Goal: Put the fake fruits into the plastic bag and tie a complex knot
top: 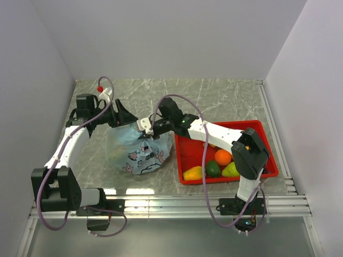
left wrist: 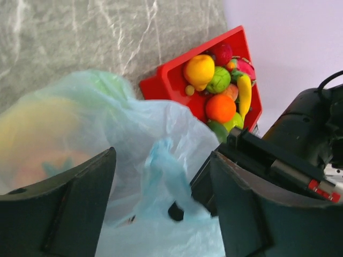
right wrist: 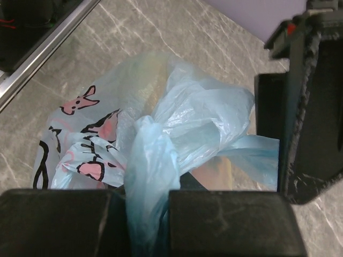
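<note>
The light-blue plastic bag (top: 136, 155) stands bulging on the table, left of the tray, with cartoon prints on its side (right wrist: 86, 160). Blurred yellow and orange fake fruits (left wrist: 37, 128) show through its skin. My right gripper (right wrist: 147, 195) is shut on a bunched bag handle (right wrist: 153, 155) above the bag's mouth. My left gripper (left wrist: 162, 160) stands open just behind it, its wide fingers (left wrist: 80, 203) either side of a twisted blue handle strand (left wrist: 163, 171) without pinching it. Whether the bunched handles form a knot I cannot tell.
A red tray (top: 185, 147) sits right of the bag and holds more fruits: an orange (top: 222, 157), a lime (top: 213, 168), a yellow mango (top: 193, 173) and a green pear (top: 230, 169). White walls enclose the marble table; a metal rail runs along the near edge.
</note>
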